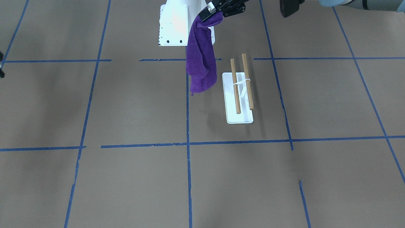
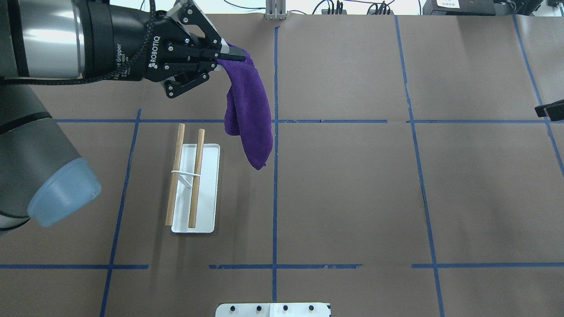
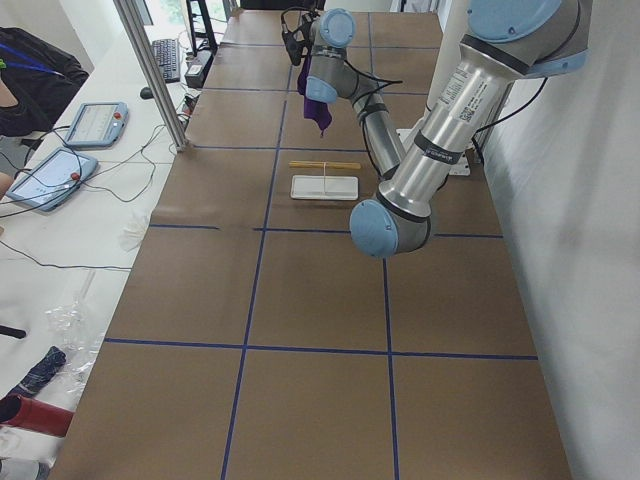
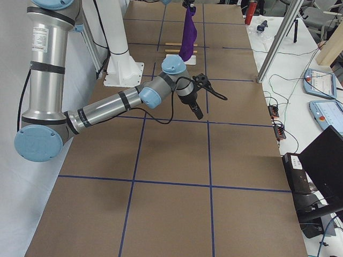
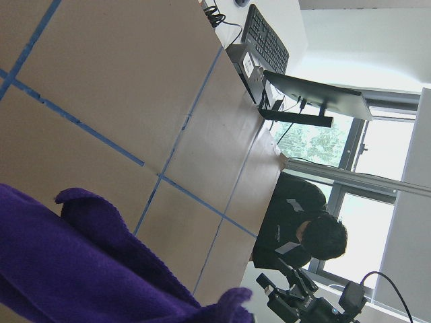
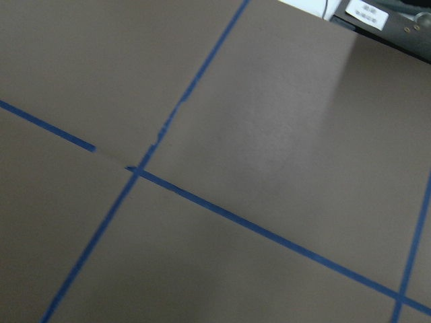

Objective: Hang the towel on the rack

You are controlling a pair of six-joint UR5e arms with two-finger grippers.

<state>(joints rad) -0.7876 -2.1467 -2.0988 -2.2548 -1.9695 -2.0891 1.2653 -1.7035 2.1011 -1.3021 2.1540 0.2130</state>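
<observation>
A robotics lab: tape-gridded table (image 3: 320, 300), teach pendants (image 3: 95, 122), keyboard (image 3: 165, 55) and monitor (image 5: 316, 97) alongside.

Found bare table (image 2: 352, 189) on every side of the rack (image 2: 207, 185) and open air above both dowels (image 2: 196, 176). Noted the towel (image 2: 249, 110) hanging from the closed left gripper (image 2: 227, 55) just beside the rack, toward mid-table. Noted the left arm (image 2: 44, 145) raised over the rack's opposite side. Located the right gripper (image 4: 197, 113) well apart, past mid-table.
</observation>
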